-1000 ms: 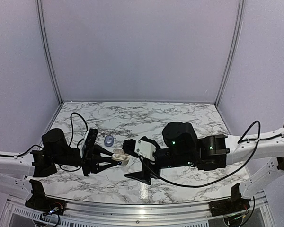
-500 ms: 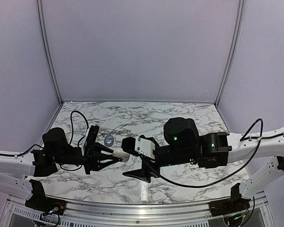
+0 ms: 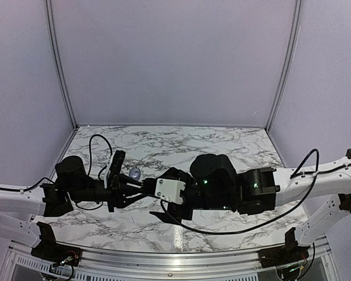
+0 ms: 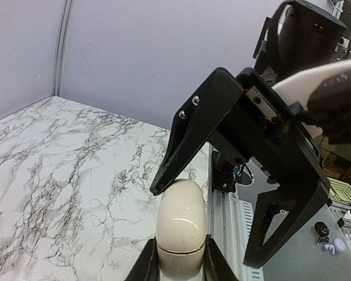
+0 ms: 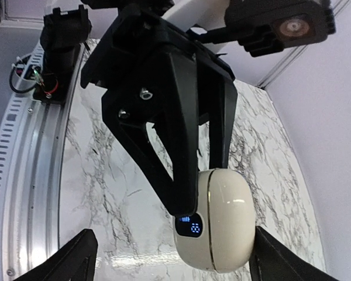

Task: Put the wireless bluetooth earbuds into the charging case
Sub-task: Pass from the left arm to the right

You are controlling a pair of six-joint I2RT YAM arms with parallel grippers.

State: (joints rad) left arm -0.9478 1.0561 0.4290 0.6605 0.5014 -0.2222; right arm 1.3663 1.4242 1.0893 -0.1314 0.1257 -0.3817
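The charging case (image 4: 181, 225) is a cream, egg-shaped shell with its lid shut along a thin seam. A small blue display (image 5: 191, 226) glows on its front. My left gripper (image 4: 181, 249) is shut on its lower half, one black finger on each side. My right gripper (image 5: 172, 237) is open and straddles the case (image 5: 225, 225). One of its fingers (image 4: 190, 137) rests its tip against the top of the lid and the other stands apart to the right. In the top view both grippers (image 3: 137, 187) (image 3: 156, 196) meet at centre left. One small grey-blue earbud (image 3: 134, 173) lies on the marble behind them.
The marble table (image 3: 222, 149) extends behind and to the right of the arms. An aluminium rail (image 4: 222, 222) runs along the near edge, with the left arm's base (image 5: 61, 44) and cabling on it. Grey booth walls close off the back and sides.
My right gripper has moved left and closed in around the case. The case, which showed two open halves a second ago, now shows as one shut shell. The left gripper keeps hold.
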